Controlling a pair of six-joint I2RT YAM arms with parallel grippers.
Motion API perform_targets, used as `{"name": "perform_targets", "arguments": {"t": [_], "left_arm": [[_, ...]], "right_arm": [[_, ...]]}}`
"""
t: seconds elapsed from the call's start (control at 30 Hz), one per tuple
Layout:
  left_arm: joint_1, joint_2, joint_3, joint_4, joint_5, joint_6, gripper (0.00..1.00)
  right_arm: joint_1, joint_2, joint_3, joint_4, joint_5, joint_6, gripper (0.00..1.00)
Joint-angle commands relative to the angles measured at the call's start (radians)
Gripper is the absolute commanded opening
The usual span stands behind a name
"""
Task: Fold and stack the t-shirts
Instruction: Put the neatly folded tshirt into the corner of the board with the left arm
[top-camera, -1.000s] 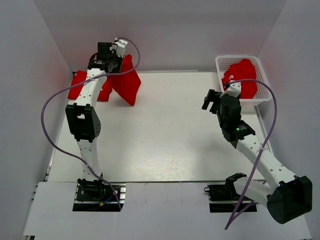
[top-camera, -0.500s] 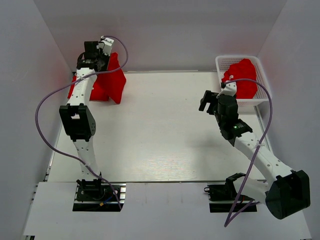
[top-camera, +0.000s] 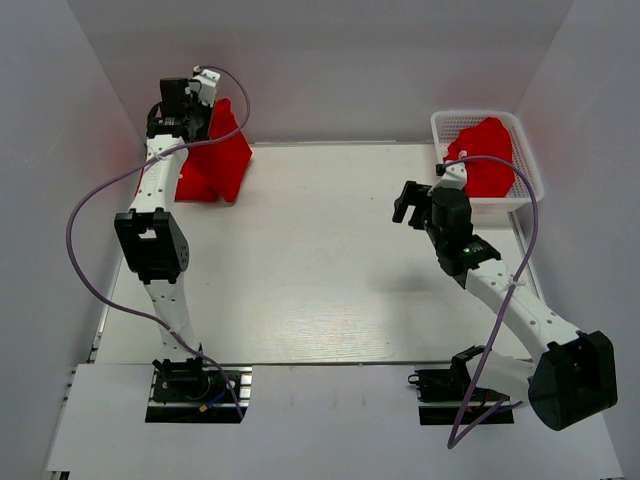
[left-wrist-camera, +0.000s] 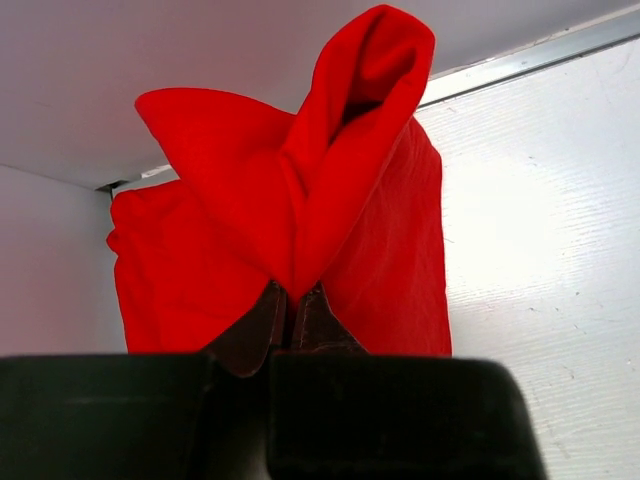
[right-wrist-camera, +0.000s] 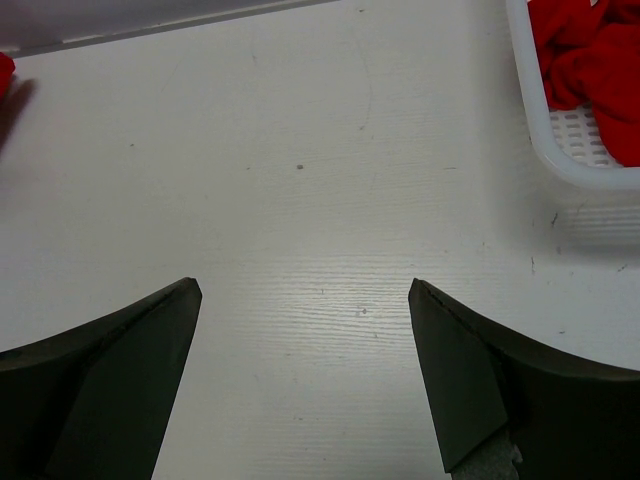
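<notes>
left fingers (left-wrist-camera: 287, 312): clenched tight on a bunched fold of the held t-shirt (left-wrist-camera: 300, 190); the fold is pinched right at the tips.
held t-shirt: raised over the counter (top-camera: 320, 270) at its far left corner. The cloth is looped up past the left fingers and the rest is draped down beyond and beneath them. The lower edge is seen at or near the counter; contact cannot be told.
extra red cloth (top-camera: 195, 185): seen low by the wall, just left of the left fingers. Same shirt or another one cannot be told.
right fingers (top-camera: 410, 203): released and spread wide, nothing gripped. Only bare counter is seen between them in the wrist view.
right fingers, place: held over the mid-right counter, well apart from the left fingers.
basket (right-wrist-camera: 560, 150): white lattice, seen ahead and to the right of the right fingers, near but not touched.
basket t-shirts (top-camera: 488, 155): crumpled red heap kept inside the basket, lying below its rim. The count cannot be told.
</notes>
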Motion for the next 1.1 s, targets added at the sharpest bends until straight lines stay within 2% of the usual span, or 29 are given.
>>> {"name": "perform_targets", "arguments": {"t": [0.0, 0.6, 1.07], "left_arm": [[0.025, -0.110, 0.050, 0.055, 0.027, 0.006, 0.00], [0.128, -0.073, 0.027, 0.142, 0.054, 0.025, 0.00], [0.192, 0.062, 0.017, 0.211, 0.056, 0.025, 0.00]], "right_arm": [[0.000, -0.003, 0.047, 0.035, -0.005, 0.016, 0.90], [0.002, 0.069, 0.088, 0.042, -0.031, 0.032, 0.90], [0.000, 0.175, 0.152, 0.031, -0.052, 0.046, 0.90]]}}
